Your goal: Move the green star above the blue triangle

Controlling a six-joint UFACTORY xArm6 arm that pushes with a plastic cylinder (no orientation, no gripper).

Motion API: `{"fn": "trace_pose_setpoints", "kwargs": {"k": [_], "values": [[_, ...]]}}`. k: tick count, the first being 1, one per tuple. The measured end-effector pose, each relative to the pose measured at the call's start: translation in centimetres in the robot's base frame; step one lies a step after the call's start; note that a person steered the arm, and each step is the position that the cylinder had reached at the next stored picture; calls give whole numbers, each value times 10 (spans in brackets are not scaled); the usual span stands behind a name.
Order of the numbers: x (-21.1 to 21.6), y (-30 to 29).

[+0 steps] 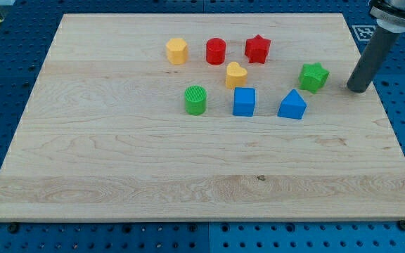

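1. Sitting with my tip [358, 88] on the counter [188, 161], right of the green star [314, 76], a small gap between.
2. No jaws on me, just the rod, nothing pinched.
3. Green star lies up-right of the blue triangle [292, 105], near, not touching.
4. Blue cube [244, 101] and green cylinder [196, 100] left of the triangle.
5. Yellow heart [235, 74] above the cube.

My tip [358, 89] near green star [314, 76], right of it; blue triangle [292, 105] just below-left.
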State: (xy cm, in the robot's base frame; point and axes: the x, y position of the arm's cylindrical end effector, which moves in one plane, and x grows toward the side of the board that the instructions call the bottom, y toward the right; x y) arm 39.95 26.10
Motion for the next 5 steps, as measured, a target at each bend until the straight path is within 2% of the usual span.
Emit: {"fn": "trace_pose_setpoints", "kwargs": {"k": [2, 5], "values": [[-13, -18], [-8, -48]]}}
